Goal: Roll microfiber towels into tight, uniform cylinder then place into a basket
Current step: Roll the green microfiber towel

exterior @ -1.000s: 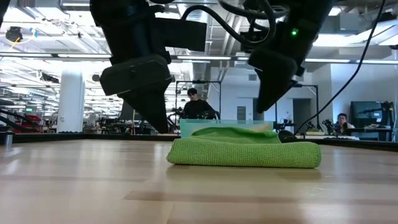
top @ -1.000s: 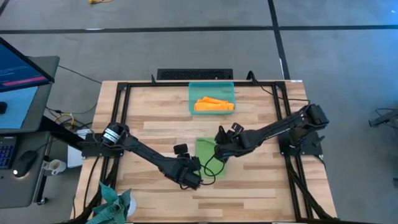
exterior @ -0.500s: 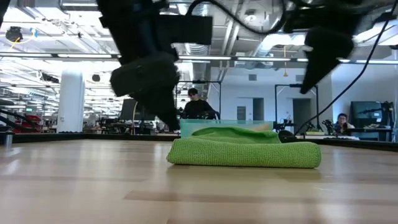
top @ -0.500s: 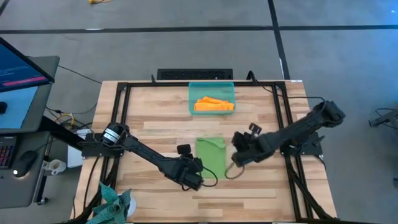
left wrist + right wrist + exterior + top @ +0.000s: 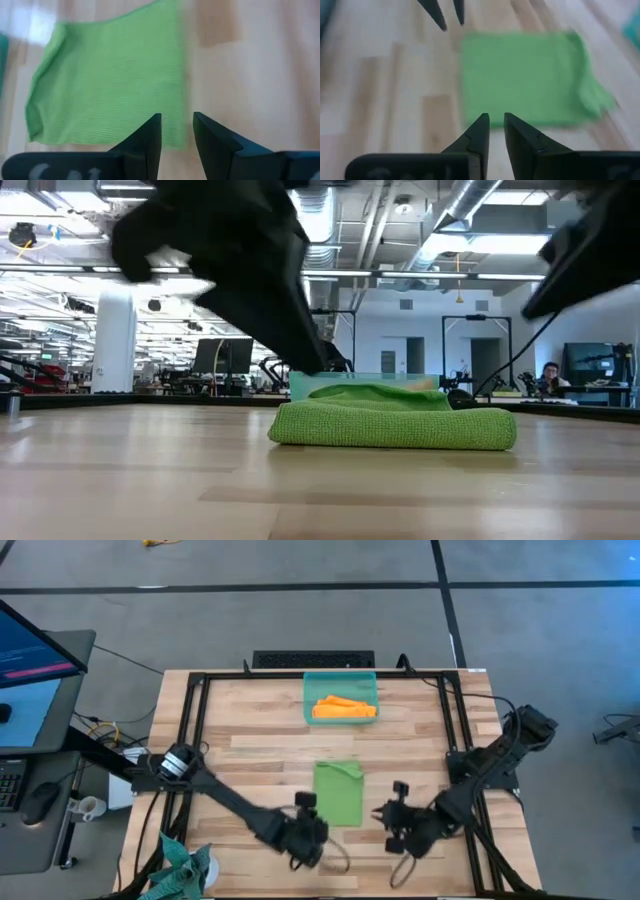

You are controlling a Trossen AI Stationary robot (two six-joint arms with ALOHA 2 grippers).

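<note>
Towel, lime green (image 5: 339, 794): folded flat at table centre, untouched by either gripper, one corner rumpled at its 12 o'clock edge. Towel, orange (image 5: 344, 708): lying bunched inside the basket (image 5: 340, 679), which sits at 12 o'clock from the green towel near the table's (image 5: 250, 740) far edge. Left gripper (image 5: 305, 842): at 7 o'clock of the green towel, just beside it, fingers (image 5: 150, 137) slightly parted, empty. Right gripper (image 5: 398, 830): at 4 o'clock of the green towel, near it, fingers (image 5: 479, 131) slightly parted, empty.
</note>
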